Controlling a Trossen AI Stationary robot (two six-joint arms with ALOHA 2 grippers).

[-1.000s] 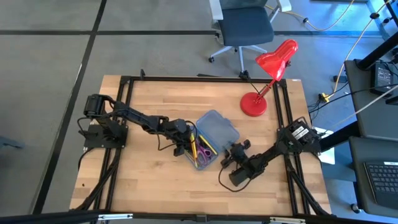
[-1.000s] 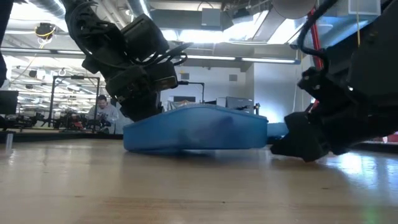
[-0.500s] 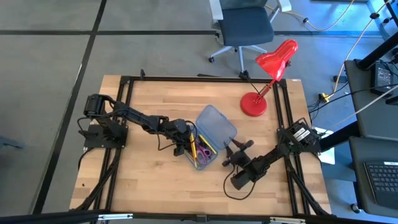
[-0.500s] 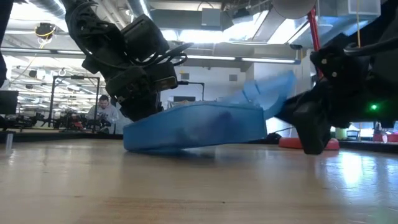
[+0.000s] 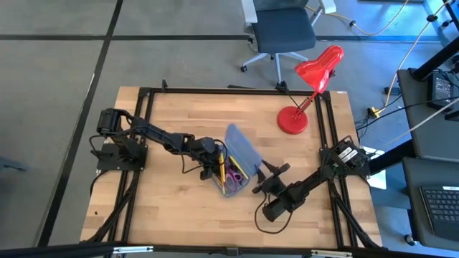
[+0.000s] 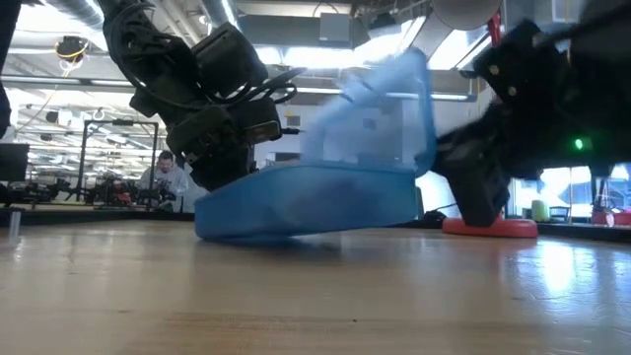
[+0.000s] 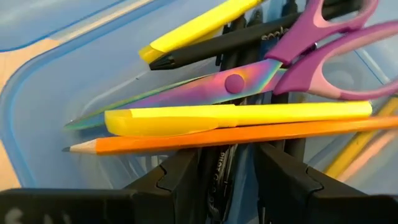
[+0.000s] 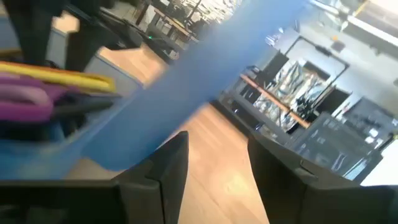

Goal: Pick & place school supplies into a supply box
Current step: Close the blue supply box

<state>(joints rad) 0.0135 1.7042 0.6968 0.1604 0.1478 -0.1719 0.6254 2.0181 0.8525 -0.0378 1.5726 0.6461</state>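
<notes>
While right pincer (image 5: 266, 177) agape — supply box (image 5: 231, 182) lid raised (long axis diagonal).

Two black, cable-draped jointed arms

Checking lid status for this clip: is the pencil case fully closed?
No. In the low view the lid stands raised above the case's lower half, with the right gripper beside it.

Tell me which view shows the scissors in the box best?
Left wrist view: the scissors fill it, iridescent blades and purple handles lying over the pens. High view shows only a small purple streak; right wrist a blurred purple handle; low view hides them behind the box wall.
</notes>
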